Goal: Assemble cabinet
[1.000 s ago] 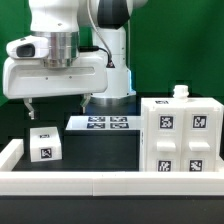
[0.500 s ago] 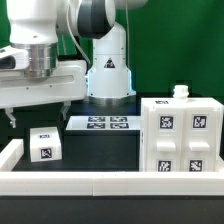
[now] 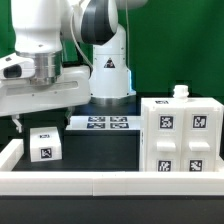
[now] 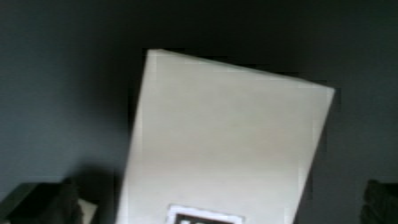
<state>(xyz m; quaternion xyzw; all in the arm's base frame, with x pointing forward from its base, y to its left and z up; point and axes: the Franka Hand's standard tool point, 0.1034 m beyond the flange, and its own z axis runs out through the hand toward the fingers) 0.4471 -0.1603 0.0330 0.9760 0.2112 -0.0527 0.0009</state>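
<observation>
The cabinet's small white cube (image 3: 43, 145), tagged on its front, stands on the dark table at the exterior view's left. My gripper (image 3: 40, 122) hangs open just above it, one dark finger on each side, touching nothing. In the wrist view the cube's white top (image 4: 222, 130) fills the middle, with a tag at its near edge. The dark fingertips (image 4: 45, 205) stand apart on either side of it. The large white cabinet box (image 3: 180, 140), with several tags, stands at the exterior view's right. A small white piece (image 3: 180, 92) sits on its top.
The marker board (image 3: 100, 124) lies flat behind the cube, in front of the robot base. A long white border rail (image 3: 110, 183) runs along the front, with a short arm (image 3: 10, 152) at the left, close to the cube.
The arm has swung toward the exterior view's left and come lower. The open gripper now hangs right over the small cube. The cabinet pieces have not moved.
</observation>
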